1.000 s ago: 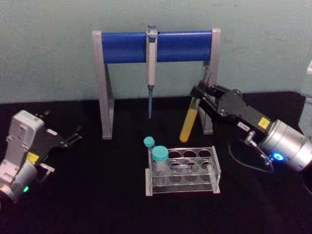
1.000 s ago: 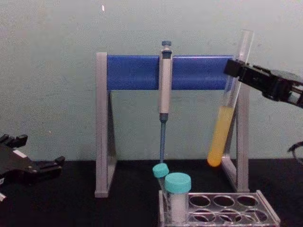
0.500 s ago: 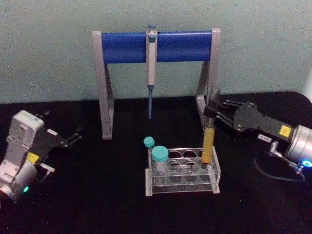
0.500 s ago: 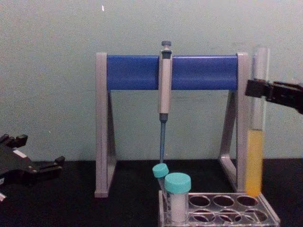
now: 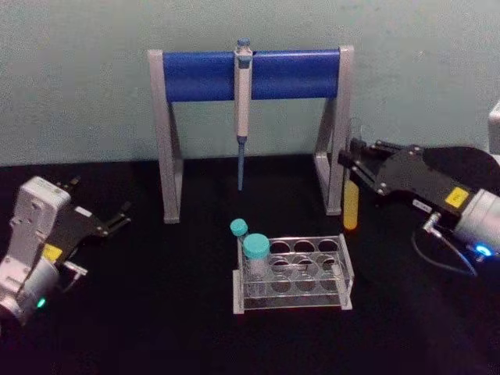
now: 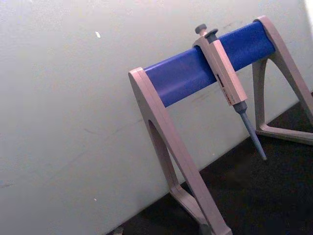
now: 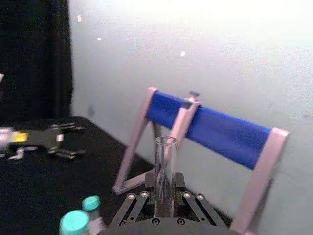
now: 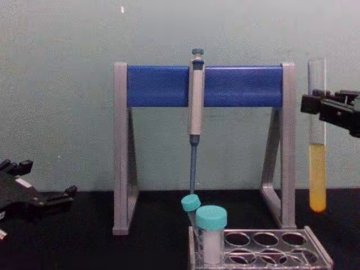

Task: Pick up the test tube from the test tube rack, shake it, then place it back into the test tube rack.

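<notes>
The test tube (image 5: 351,205) is a clear glass tube with yellow liquid (image 8: 318,175) in its lower part. It hangs upright in the air, just right of the stand's right leg and behind the rack's far right corner. My right gripper (image 5: 353,170) is shut on its upper part, also seen from the side (image 8: 316,105) and in the right wrist view (image 7: 165,192), where the open mouth of the tube (image 7: 165,159) sticks up. The test tube rack (image 5: 312,291) of clear plastic sits on the black table in front. My left gripper (image 5: 117,218) rests open at the far left.
A grey-and-blue pipette stand (image 5: 250,75) stands behind the rack with a pipette (image 5: 243,101) hanging from its bar. Two teal-capped vials (image 5: 255,248) stand in the rack's left end. A light wall closes the back.
The tube went from tilted and high to upright and low over the rack's right end. It has now shifted right and up, off the rack. The left arm has not moved.
</notes>
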